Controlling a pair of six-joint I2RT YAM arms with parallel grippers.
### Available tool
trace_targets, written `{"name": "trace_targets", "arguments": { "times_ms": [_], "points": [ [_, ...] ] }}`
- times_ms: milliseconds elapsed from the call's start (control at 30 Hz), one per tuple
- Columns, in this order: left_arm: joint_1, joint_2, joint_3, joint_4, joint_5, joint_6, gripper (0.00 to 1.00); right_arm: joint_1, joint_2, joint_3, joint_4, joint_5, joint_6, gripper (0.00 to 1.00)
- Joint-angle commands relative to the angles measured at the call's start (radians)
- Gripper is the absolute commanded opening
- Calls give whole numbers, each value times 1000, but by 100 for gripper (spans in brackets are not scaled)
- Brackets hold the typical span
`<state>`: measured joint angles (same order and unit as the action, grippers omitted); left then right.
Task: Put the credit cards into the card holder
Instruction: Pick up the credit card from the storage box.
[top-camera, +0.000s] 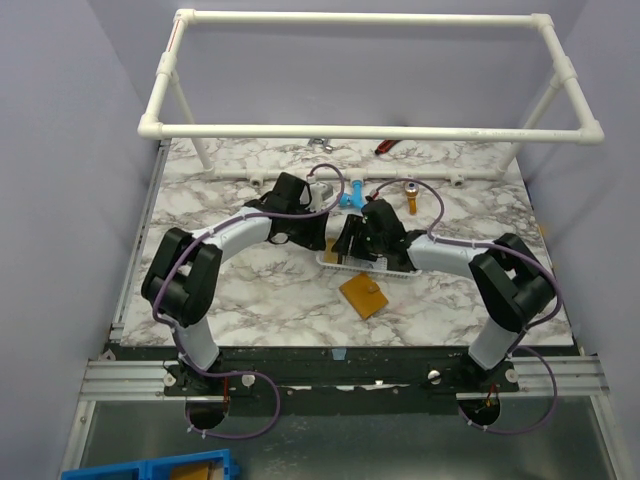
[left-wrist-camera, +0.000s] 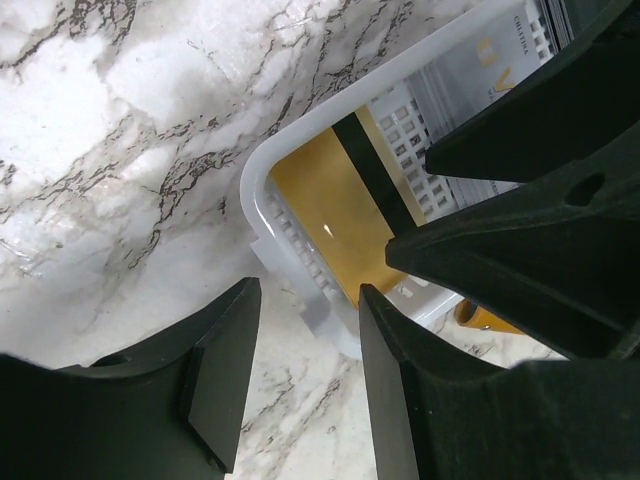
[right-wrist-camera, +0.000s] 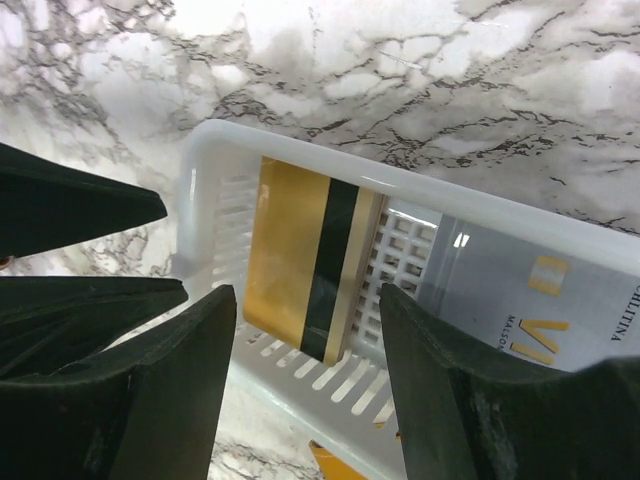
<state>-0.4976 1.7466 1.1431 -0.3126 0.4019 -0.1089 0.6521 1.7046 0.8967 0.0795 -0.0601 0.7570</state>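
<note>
Hovering over the white basket (right-wrist-camera: 212, 150), your left gripper (left-wrist-camera: 308, 300) and right gripper (right-wrist-camera: 305, 300) stand parted, empty; the gold card (right-wrist-camera: 288, 250) lies inside.

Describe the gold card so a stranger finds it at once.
A white mesh basket lies in the middle of the marble table. The gold card rests inside, at one end, beside a silver card; a black stripe crosses the gold one.
</note>
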Motion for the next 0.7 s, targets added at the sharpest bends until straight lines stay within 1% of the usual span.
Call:
{"name": "trace_targets", "arguments": {
  "times_ms": [0, 267, 300, 400, 467, 567, 667],
  "points": [
    [0, 38, 22, 18, 20, -21, 44, -8, 55, 35, -47, 21, -17, 64],
    [-1, 39, -8, 57, 58, -41, 34, 16, 115, 92, -75, 55, -28, 70],
    [-1, 39, -11, 61, 64, -41, 31, 26, 123, 109, -113, 86, -31, 71],
    [-1, 41, -17, 73, 85, -41, 25, 44, 146, 140, -159, 124, -33, 71],
    [-1, 41, -21, 80, 101, -41, 21, 49, 148, 134, -145, 123, -25, 69],
    [-1, 41, -26, 82, 114, -41, 19, 52, 148, 131, -124, 115, -16, 63],
    [-1, 41, -30, 81, 118, -40, 17, 53, 147, 133, -106, 107, -15, 55]
  ]
}}
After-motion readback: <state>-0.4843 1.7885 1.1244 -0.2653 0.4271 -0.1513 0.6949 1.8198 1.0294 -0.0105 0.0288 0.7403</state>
